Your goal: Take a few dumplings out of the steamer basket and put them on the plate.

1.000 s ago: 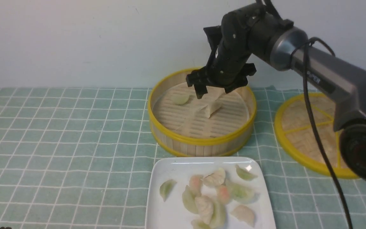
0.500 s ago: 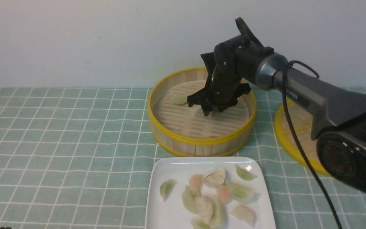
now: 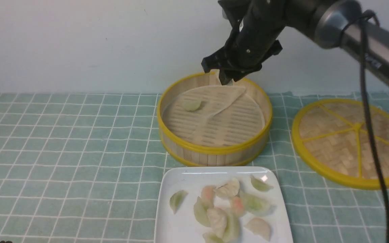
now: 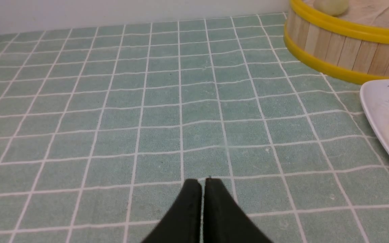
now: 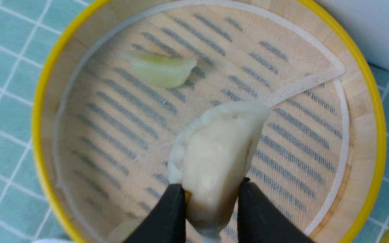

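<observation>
Above the steamer basket [image 3: 214, 150], the right gripper [image 5: 211, 199] pinched one dumpling [image 5: 214, 152] by a narrow edge. Its soft skin could slip or tear before reaching the plate [image 3: 169, 189]. That basket held at least one green-tinted dumpling [image 3: 191, 105]; the plate held a cluster [image 3: 228, 206]. Low over the cloth, the left gripper [image 4: 203, 184] was pressed together, empty.

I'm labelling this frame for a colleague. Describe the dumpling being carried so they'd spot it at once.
Find the round steamer basket with yellow rims, behind the white plate. Above it, the right gripper pinches one dumpling: cream-white and held in the air, unlike the greenish dumpling lying inside.
</observation>
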### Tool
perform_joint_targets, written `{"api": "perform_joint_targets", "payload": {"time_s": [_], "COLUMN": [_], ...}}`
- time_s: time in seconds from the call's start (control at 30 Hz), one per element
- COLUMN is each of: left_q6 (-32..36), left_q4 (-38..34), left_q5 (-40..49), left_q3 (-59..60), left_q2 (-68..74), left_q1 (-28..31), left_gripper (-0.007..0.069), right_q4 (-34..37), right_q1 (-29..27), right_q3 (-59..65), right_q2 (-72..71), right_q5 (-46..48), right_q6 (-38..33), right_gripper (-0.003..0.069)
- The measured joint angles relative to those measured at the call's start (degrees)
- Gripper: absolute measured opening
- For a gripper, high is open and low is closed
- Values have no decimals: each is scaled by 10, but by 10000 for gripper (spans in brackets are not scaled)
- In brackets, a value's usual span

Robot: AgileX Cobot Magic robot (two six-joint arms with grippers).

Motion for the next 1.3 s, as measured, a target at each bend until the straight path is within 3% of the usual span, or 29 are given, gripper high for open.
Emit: {"api": "perform_joint_targets", "payload": {"time_s": [0.37, 0.7, 0.87, 0.97, 1.03, 1.17, 1.27, 1.3], "left_q6": [0, 0, 0, 0, 0, 0, 0, 0], "left_q4": [0, 0, 0, 0, 0, 0, 0, 0], "left_q5": [0, 0, 0, 0, 0, 0, 0, 0], "left_q3": [0, 0, 0, 0, 0, 0, 0, 0], "left_q2": [0, 0, 0, 0, 0, 0, 0, 0], "left_q1": [0, 0, 0, 0, 0, 0, 0, 0], "left_gripper": [-6, -6, -6, -6, -6, -6, -6, -6], "right_q4": [24, 26, 28, 26, 23, 19, 11, 9], "right_q1": [84, 85, 85, 85, 85, 85, 85, 85], "right_q3": [334, 414, 413, 383, 366, 353, 351, 351], "right_q2": [-142, -97, -101, -107, -121, -173, -241, -291], "right_q5": [1, -48, -44, -17, -15, -12, -7, -5], "right_q6": [-15, 1, 1, 1, 1, 3, 19, 30], "right_gripper": [181, 183, 304, 463, 494, 438, 299, 185]}}
